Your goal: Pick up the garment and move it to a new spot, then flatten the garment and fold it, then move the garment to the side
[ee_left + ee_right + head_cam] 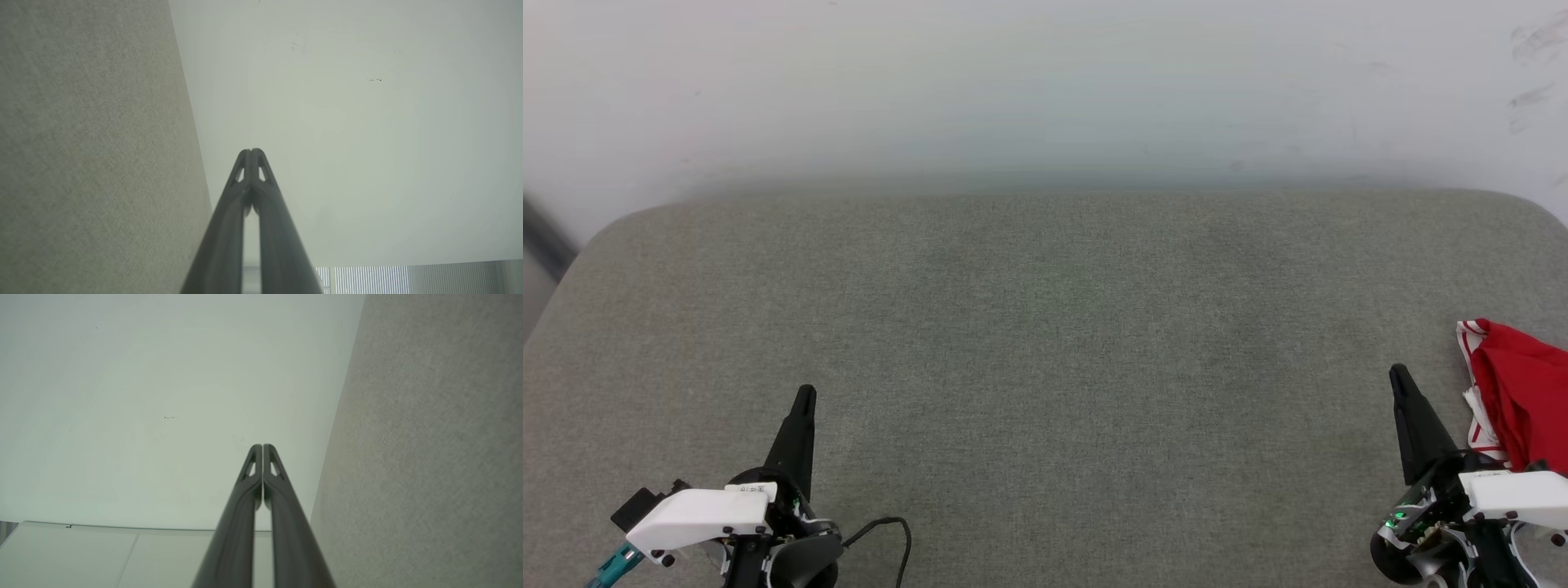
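Note:
The garment [1521, 392], red with red-and-white striped trim, lies bunched at the right edge of the grey fabric surface [1045, 343], partly cut off by the head view's border. My right gripper [1400, 375] is shut and empty just left of the garment, fingers pointing up the view. My left gripper [805, 395] is shut and empty at the lower left, far from the garment. In the left wrist view my left gripper [252, 152] has its tips together before a pale wall. In the right wrist view my right gripper [262, 446] likewise has its tips touching.
A pale wall [1045, 82] rises behind the grey surface's far edge. A black cable [892, 531] loops by my left wrist. The surface's rounded back corners show at the far left and far right. A slatted panel [367, 279] appears low in the left wrist view.

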